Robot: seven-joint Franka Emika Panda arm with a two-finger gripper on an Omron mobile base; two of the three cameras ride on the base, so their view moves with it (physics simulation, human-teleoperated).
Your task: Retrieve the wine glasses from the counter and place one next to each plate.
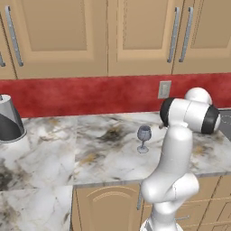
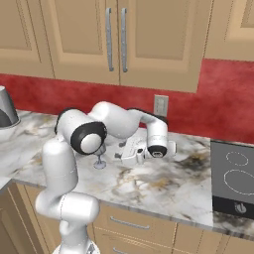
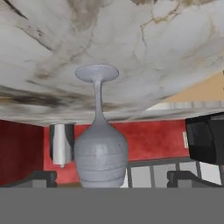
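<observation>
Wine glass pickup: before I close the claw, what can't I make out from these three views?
- Wine glass: in the right base view the arm's elbow hides its bowl; the foot and stem show.
- Grey appliance: cut off by the left edge in the left base view.
- Stovetop: cut off by the right edge in the right base view.

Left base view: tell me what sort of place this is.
A rendered home kitchen, most likely. Tan wall cabinets hang over a marble counter backed by a red wall with an outlet, and a wine glass stands on the counter.
</observation>
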